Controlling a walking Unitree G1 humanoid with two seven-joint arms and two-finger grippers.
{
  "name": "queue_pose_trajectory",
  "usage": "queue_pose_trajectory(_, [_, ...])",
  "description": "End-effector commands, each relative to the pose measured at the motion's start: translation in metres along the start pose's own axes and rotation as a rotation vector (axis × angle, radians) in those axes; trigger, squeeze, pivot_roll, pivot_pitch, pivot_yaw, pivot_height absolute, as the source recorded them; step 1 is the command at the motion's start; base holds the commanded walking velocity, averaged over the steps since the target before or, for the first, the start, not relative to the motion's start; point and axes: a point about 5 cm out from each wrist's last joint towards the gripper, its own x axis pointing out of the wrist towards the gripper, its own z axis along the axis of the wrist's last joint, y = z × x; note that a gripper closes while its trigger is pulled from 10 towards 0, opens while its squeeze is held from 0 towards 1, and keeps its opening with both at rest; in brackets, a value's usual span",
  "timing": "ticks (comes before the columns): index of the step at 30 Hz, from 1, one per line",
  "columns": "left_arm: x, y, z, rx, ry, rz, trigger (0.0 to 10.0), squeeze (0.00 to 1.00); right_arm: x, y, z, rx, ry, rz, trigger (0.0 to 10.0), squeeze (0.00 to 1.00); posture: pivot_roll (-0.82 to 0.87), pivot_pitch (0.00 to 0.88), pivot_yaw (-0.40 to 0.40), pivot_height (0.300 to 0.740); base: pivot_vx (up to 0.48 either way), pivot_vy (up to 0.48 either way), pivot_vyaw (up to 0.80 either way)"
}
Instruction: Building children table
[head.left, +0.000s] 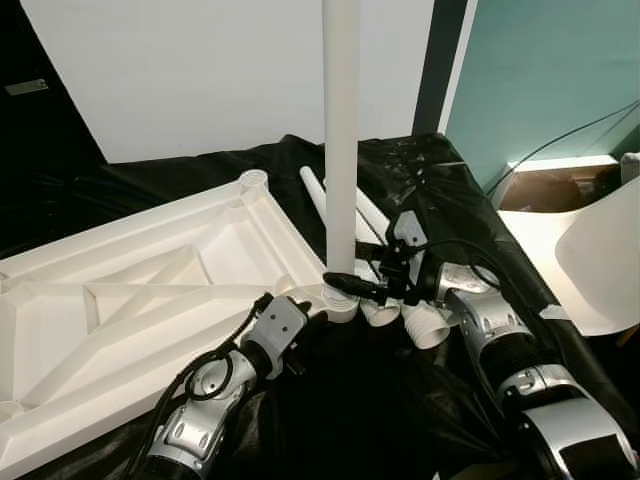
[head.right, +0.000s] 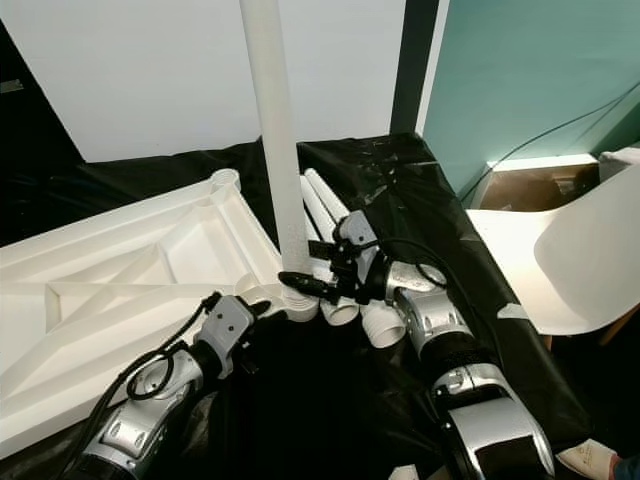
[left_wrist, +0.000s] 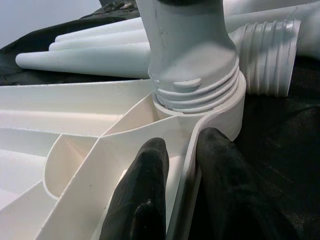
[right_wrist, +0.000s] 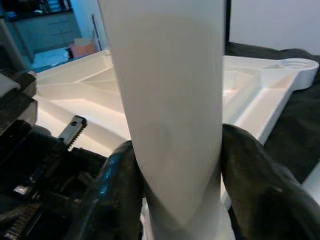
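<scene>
Black cloth | ribbed tabletop | right pincer clamps smooth leg

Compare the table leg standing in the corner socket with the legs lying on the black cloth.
The standing leg is upright, threaded into the tabletop and shut in the right gripper; the loose legs lie flat and ungripped, threaded ends bare. All are white tapered tubes.

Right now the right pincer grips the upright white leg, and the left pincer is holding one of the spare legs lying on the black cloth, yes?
Not quite. The left pincer pinches the tabletop's rim beside the corner socket, as the left wrist view shows. The right pincer does grip the upright leg.
</scene>
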Motion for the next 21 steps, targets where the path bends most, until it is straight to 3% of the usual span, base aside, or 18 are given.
queue_pose_trajectory(1, [-0.006,-0.021,-0.027,-0.05,0.132,-0.138,10.0,0.0,0.001,0.0,-0.001,0.002,0.007,-0.004,0.0,0.0,0.16,0.0,0.016,0.74,0.0,0.0,0.0])
queue_pose_trajectory(8, [-0.005,-0.02,-0.028,-0.048,0.133,-0.137,10.0,0.0,-0.001,0.009,-0.011,0.089,-0.047,-0.064,0.0,0.0,0.16,0.0,0.018,0.74,0.0,0.0,0.0])
queue_pose_trajectory(12, [-0.005,-0.021,-0.027,-0.048,0.132,-0.14,10.0,0.0,0.001,0.027,-0.021,0.165,-0.096,-0.137,0.0,0.0,0.15,0.0,0.022,0.74,0.0,0.0,0.0])
queue_pose_trajectory(13, [-0.005,-0.021,-0.028,-0.047,0.132,-0.142,10.0,0.0,0.001,0.032,-0.025,0.177,-0.11,-0.217,0.0,0.0,0.15,0.0,0.022,0.74,0.0,0.0,0.0])
queue_pose_trajectory(14, [-0.005,-0.021,-0.028,-0.047,0.132,-0.142,10.0,0.0,0.001,0.032,-0.025,0.177,-0.11,-0.217,0.0,0.0,0.15,0.0,0.022,0.74,0.0,0.0,0.0])
queue_pose_trajectory(16, [-0.005,-0.02,-0.028,-0.044,0.134,-0.143,10.0,0.0,-0.004,0.034,-0.032,0.183,-0.127,-0.468,0.0,0.0,0.15,0.0,0.021,0.74,0.0,0.0,0.0])
queue_pose_trajectory(17, [-0.005,-0.02,-0.028,-0.044,0.134,-0.143,10.0,0.0,-0.004,0.034,-0.032,0.183,-0.127,-0.468,0.0,0.0,0.15,0.0,0.021,0.74,0.0,0.0,0.0])
queue_pose_trajectory(21, [-0.004,-0.02,-0.027,-0.043,0.131,-0.143,10.0,0.0,-0.012,0.033,-0.032,0.18,-0.148,-0.689,0.0,0.0,0.15,0.0,0.02,0.74,0.0,0.0,0.0])
